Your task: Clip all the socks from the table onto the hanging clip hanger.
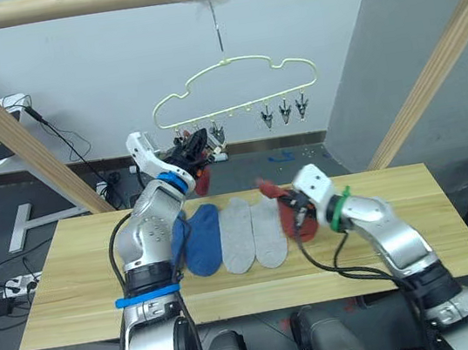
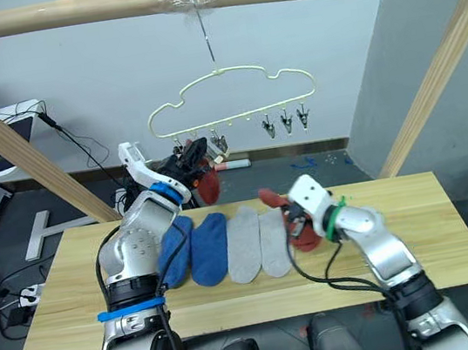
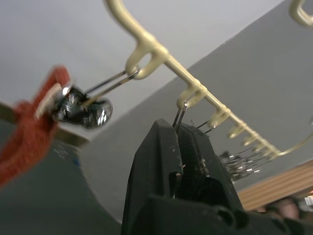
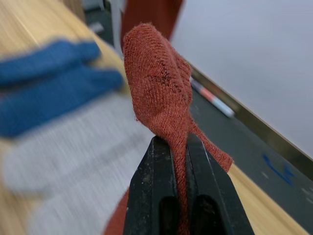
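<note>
The right gripper [image 4: 178, 147] has its jaws closed on a crumpled rust-red fabric sock [image 4: 161, 83], just above the light wooden surface [image 1: 402, 238]. The left gripper [image 3: 178, 134] has its jaws closed on a small metal clip [image 3: 179, 115] of the pale yellow wire clip hanger [image 1: 237, 78].

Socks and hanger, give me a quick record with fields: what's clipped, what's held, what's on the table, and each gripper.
clipped: one rust red sock hangs from an end clip of the clip hanger
held: second rust red sock, pinched by the right gripper
on table: two blue socks, two grey socks
left gripper: shut on the second clip
</note>
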